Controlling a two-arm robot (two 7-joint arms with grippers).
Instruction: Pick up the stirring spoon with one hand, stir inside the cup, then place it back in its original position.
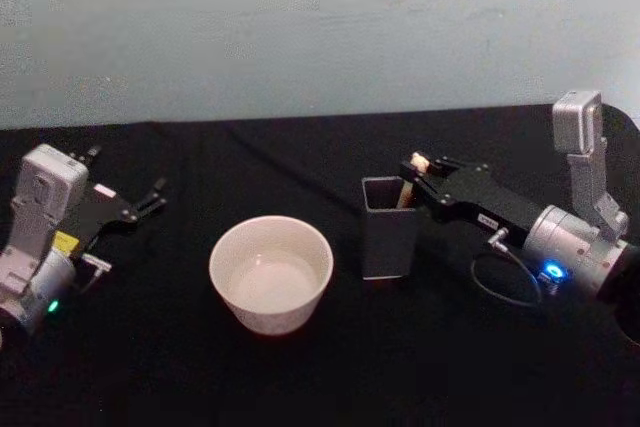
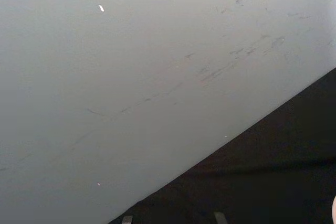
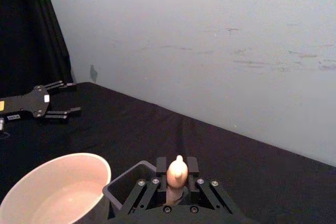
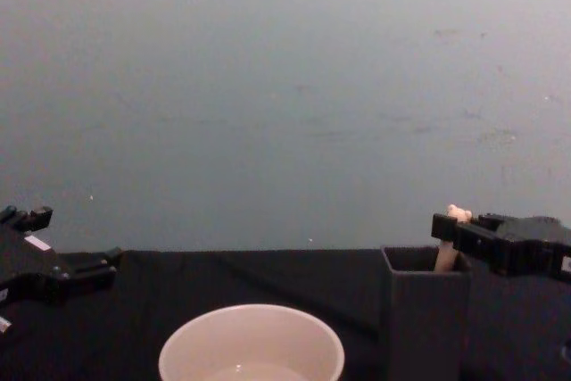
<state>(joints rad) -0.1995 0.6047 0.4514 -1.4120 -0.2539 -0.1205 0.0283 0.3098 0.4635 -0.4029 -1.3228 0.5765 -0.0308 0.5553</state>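
Observation:
The stirring spoon [image 1: 408, 190] stands in the dark grey square holder [image 1: 388, 229], its pale peach handle sticking up above the back right corner of the mouth. My right gripper [image 1: 415, 175] reaches in from the right and is shut on the handle just below the small bear head [image 3: 178, 169]. Black fingers [image 3: 161, 167] flank the head on both sides. From the chest, the spoon [image 4: 445, 254] leans out of the holder [image 4: 426, 318] into the gripper [image 4: 448, 227]. The cream-white cup [image 1: 270, 272] sits left of the holder. My left gripper [image 1: 125, 174] rests open at the far left.
A black cloth [image 1: 330, 377] covers the table, with a pale grey wall [image 1: 320, 27] behind it. The cup [image 4: 252, 347] and holder stand close together at the middle. A dark curtain [image 3: 26, 30] hangs beyond the left gripper [image 3: 70, 97]. A cable [image 1: 500, 282] loops beside my right wrist.

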